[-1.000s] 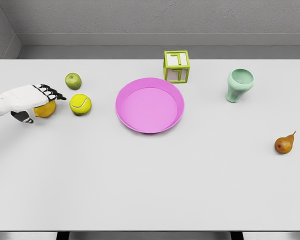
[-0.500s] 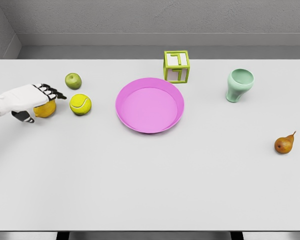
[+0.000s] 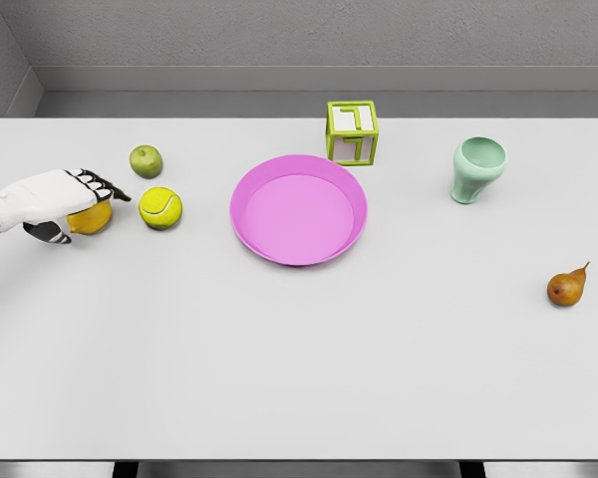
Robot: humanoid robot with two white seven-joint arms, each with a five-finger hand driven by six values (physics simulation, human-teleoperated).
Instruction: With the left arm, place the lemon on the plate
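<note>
The white left hand (image 3: 60,199) comes in from the left edge of the picture and lies over the round yellow-orange lemon (image 3: 92,218), which sits on the white table (image 3: 299,358) at its far left. The dark-tipped fingers (image 3: 105,186) arch over the top of the fruit and the thumb shows below it on the near side, so the hand is still closing around the lemon, with the fingers not yet shut on it. The lemon appears to rest on the table surface.

Just to the right of the hand lies a yellow-green tennis ball (image 3: 160,207), close to the fingertips but apart from them. Behind the ball, toward the far edge, sits a small green apple (image 3: 146,160), separate from both the ball and the hand.

Further right, near the middle of the table, stands the round pink plate (image 3: 241,214) with a raised rim; its inside holds nothing. The lemon is well apart from it, with the tennis ball between them.

Just behind the plate's far right rim stands an open lime-green frame cube (image 3: 352,132). To its right is a pale mint-green cup (image 3: 476,169) with a wide mouth, upright; its contents cannot be seen. Near the right edge lies a small brown pear (image 3: 567,287), well apart from everything else.
</note>
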